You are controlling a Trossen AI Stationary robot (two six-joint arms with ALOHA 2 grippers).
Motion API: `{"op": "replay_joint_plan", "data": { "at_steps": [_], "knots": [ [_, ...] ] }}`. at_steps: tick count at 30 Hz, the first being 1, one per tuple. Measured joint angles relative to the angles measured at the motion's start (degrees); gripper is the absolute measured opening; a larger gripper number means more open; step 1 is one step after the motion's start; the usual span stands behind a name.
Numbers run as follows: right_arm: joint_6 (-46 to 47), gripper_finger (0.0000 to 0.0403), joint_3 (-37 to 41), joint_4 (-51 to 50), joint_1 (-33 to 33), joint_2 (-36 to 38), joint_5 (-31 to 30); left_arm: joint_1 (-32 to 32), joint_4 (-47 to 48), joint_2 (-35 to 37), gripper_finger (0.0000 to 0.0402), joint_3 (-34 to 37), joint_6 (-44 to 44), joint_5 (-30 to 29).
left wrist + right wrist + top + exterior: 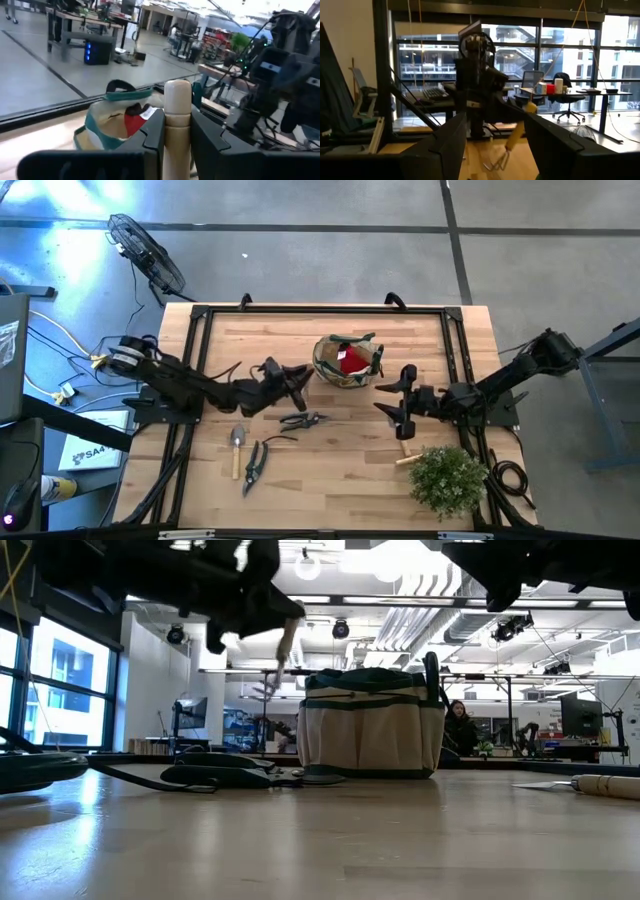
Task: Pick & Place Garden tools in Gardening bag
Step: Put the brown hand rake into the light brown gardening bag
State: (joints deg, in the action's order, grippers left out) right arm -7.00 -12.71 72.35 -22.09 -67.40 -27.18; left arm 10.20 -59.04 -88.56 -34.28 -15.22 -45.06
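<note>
My left gripper (290, 380) is shut on a hand tool with a pale wooden handle (177, 115), just left of the gardening bag (347, 361). The bag stands upright with a red glove (350, 361) inside. The tool's metal pronged head (495, 162) shows in the right wrist view. My right gripper (398, 402) is open and empty, right of the bag. Dark shears (303, 420), a trowel (237, 445) and more shears (253, 466) lie flat on the table. Another wooden-handled trowel (405, 458) lies by the plant. My left gripper pinches the tool's wooden handle (177, 131) between its two fingers, a little below the handle's rounded free end (177, 90). The fingers lie across the handle. The tool is lifted clear of the table and slants down, metal head (266, 686) lowest.
A bushy green plant (447, 478) stands at the near right corner. A black frame (200, 315) runs round the tabletop. A fan (145, 252) stands on the floor beyond the far left corner. A person (462, 728) sits in the room behind the table.
</note>
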Motion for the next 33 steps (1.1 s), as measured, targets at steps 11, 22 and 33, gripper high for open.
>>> {"op": "replay_joint_plan", "data": {
  "at_steps": [11, 22, 33],
  "knots": [
    [1.44, 0.0191, 0.00, 0.79, 0.09, 0.00, -4.17, -5.76, -1.40, -6.16, 0.0056, -4.33, 1.54, 11.84],
    [1.34, 0.0191, 0.00, -0.17, 0.11, 0.02, -5.40, -11.34, -4.22, -6.33, 0.0056, -5.60, 2.91, 16.62],
    [3.16, 0.0191, 0.00, -1.59, 0.07, 0.00, -5.62, -13.22, -1.90, -9.30, 0.0056, -11.11, 6.06, 19.57]
  ]
}}
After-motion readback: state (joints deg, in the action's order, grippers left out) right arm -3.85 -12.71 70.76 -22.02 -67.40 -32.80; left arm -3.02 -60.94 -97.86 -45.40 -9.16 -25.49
